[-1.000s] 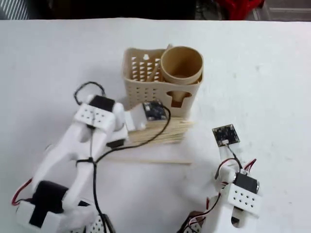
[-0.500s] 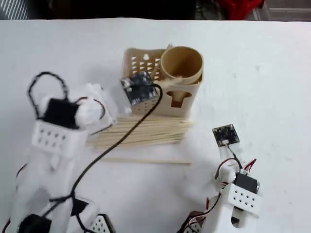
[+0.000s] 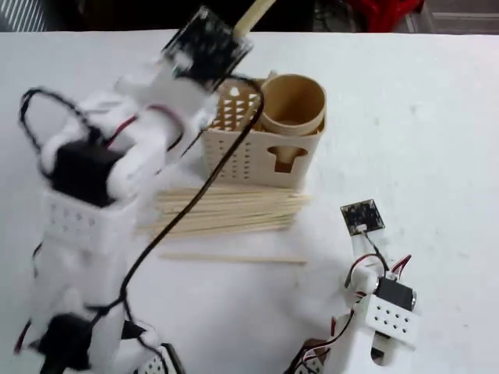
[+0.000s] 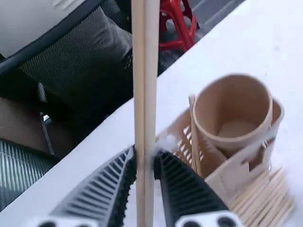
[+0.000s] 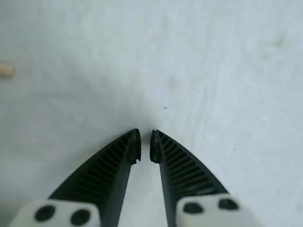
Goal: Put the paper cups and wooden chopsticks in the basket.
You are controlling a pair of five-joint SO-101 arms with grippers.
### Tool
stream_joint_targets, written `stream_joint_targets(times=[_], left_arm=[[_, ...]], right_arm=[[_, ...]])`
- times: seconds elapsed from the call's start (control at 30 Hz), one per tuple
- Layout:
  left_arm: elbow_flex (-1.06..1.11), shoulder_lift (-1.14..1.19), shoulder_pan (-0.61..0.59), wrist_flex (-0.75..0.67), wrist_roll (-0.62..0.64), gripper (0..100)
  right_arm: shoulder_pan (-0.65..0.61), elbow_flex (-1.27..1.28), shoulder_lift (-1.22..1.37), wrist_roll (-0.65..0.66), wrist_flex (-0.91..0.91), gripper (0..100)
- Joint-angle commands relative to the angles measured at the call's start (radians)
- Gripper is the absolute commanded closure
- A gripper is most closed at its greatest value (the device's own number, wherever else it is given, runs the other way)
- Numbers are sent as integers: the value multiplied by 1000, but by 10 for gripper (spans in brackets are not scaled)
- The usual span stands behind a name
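Note:
My left gripper (image 4: 144,161) is shut on a pair of wooden chopsticks (image 4: 144,71), held upright high above the table. In the high view that arm rises at the left, and the chopsticks' end (image 3: 254,11) shows above the basket's far left corner. The beige perforated basket (image 3: 248,153) holds a paper cup (image 3: 292,101) and one leaning chopstick (image 4: 194,137). A pile of chopsticks (image 3: 226,210) lies in front of the basket, with a single one (image 3: 234,257) nearer to me. My right gripper (image 5: 144,144) is shut, with nothing in it, low over the bare table.
The right arm (image 3: 386,308) rests at the front right corner of the white table (image 3: 421,117). A chopstick tip (image 5: 5,70) shows at the edge of the right wrist view. Beyond the table's far edge stand a dark chair (image 4: 75,61) and a red stool (image 4: 173,23).
The left arm rose from the chopstick pile, carrying a pair of chopsticks up and back toward the basket. The right arm stayed still.

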Motion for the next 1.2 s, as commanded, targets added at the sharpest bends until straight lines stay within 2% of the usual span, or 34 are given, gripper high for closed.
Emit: stream_joint_targets(times=[0.0,0.13,0.23,0.57,0.67,0.73,0.87,1.17], left_arm=[[-161,145,31,-150,115,978],[-152,225,24,-292,235,978],[-66,234,24,-371,316,978],[563,56,24,-835,365,978],[706,12,24,-921,365,976],[758,-13,22,-941,365,972],[801,-65,22,-934,365,901],[789,-219,-39,-841,359,899]], right_arm=[[1,-3,-10,9,-13,950],[1,-3,-10,9,-13,950],[1,-3,-10,9,-13,950],[1,-3,-10,11,-13,950],[1,-3,-10,11,-13,950],[1,-3,-10,11,-13,950],[1,-3,-10,11,-13,950],[1,-3,-10,11,-13,950]])
